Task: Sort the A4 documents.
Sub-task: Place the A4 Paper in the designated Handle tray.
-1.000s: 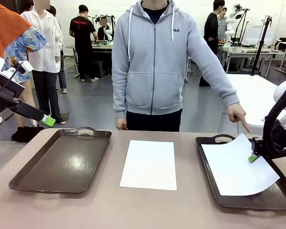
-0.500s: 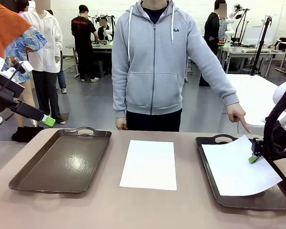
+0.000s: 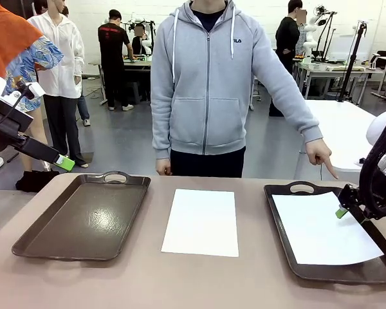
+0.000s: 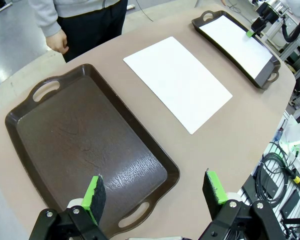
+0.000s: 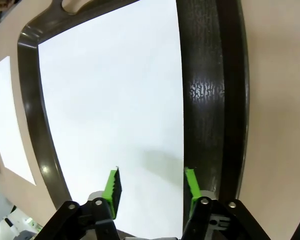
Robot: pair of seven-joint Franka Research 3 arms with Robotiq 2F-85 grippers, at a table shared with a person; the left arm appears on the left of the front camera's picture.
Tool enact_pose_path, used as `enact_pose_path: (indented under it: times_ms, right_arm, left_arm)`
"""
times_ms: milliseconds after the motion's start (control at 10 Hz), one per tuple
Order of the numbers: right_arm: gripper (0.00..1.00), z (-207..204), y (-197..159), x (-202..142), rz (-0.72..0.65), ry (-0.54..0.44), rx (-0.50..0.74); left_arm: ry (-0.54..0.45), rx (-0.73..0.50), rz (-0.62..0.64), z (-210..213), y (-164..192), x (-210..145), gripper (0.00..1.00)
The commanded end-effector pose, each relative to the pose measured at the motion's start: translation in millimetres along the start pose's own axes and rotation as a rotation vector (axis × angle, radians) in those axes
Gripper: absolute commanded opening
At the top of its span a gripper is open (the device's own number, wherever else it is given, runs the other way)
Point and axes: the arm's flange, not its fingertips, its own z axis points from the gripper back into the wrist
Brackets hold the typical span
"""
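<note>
On the robot's right, one sheet [image 3: 318, 232] lies flat in the R tray [image 3: 275, 212]; a 2nd sheet [image 3: 201, 222] sits on the table [image 3: 257, 283] betw. trays. We see the R gripper [image 5: 150, 182] just above the trayed sheet, jaws apart, holding nothing. The L gripper [image 4: 155, 186] is likewise agape, over the L tray [image 4: 80, 140]. Risks, we judge: a pad may snag the paper and drag it askew; the 2nd sheet may slide or crease when pinched.

A grey floor [image 3: 122, 138] runs back to a white wall [image 3: 90, 16] at twelve o'clock. A workbench [image 3: 136, 63] stands at eleven o'clock, more benches [image 3: 328, 69] at one, a white table [image 3: 347, 129] at two, and bystanders [image 3: 61, 58] at ten.
</note>
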Motion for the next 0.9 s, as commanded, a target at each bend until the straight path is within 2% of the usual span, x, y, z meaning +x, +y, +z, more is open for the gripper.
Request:
enact_pose_path:
  times_ms: [0, 200, 300, 800]
  right_arm:
    - [0.79, 0.9, -1.1, -6.4, -0.031, -0.013, -0.052]
    - [0.96, 6.2, -5.1, -7.2, -0.039, -0.026, -0.060]
    - [1.00, 8.1, -5.9, -7.6, -0.040, -0.030, -0.063]
    - [1.00, 9.3, -1.7, -7.5, -0.037, -0.053, -0.039]
  left_arm:
    - [-0.005, -0.016, -0.007, -0.5, 1.5, -0.8, 1.00]
    - [-0.005, -0.016, -0.007, -0.5, 1.5, -0.8, 1.00]
    - [-0.005, -0.016, -0.007, -0.5, 1.5, -0.8, 1.00]
    - [-0.005, -0.016, -0.007, -0.5, 1.5, -0.8, 1.00]
